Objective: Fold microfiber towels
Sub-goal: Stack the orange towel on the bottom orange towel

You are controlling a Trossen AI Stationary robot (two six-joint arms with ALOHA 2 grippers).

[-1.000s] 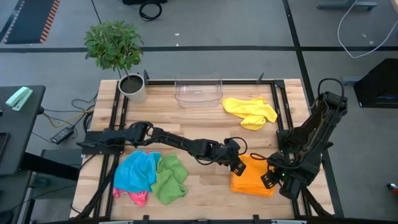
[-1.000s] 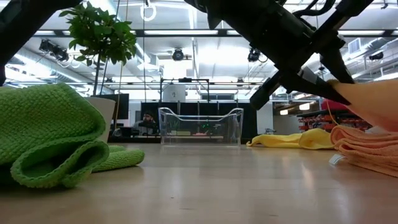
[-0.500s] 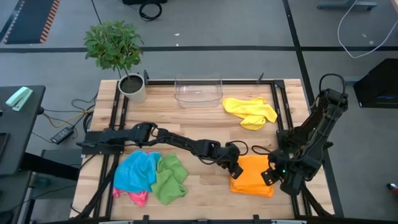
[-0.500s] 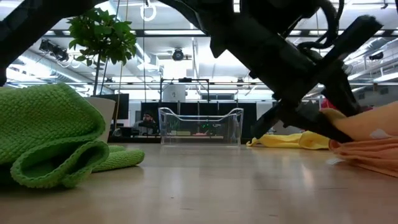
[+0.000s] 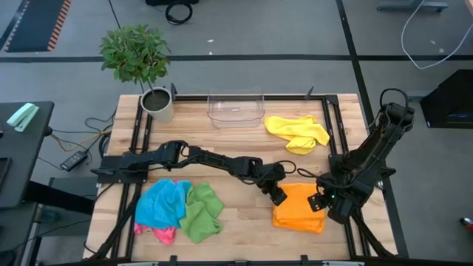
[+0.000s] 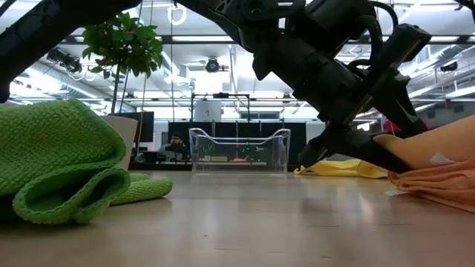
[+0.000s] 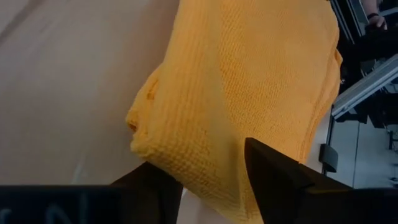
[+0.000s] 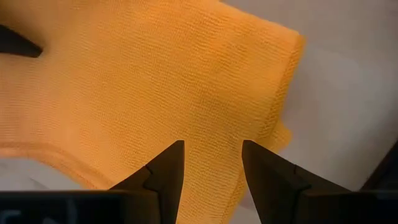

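Far to the left of your left claw, the blue towel [image 5: 162, 204], the green towel [image 5: 202, 212] and a bit of pink towel [image 5: 164, 235] lie bunched together near the table's [image 5: 244, 218] front edge. Your left claw [image 5: 276, 193] sits at the left edge of the orange towel [image 5: 301, 209]. Its fingers [image 7: 273, 177] are partly apart, with a fold of that towel between them. Your right claw [image 5: 319, 202] is just to the right, over the same towel's right side. Its fingers [image 8: 168, 171] are partly apart, and you cannot tell if they grip the cloth. Behind both claws, well apart, lies the yellow towel [image 5: 298, 131], crumpled. A clear bin [image 5: 236, 108] stands to its left.
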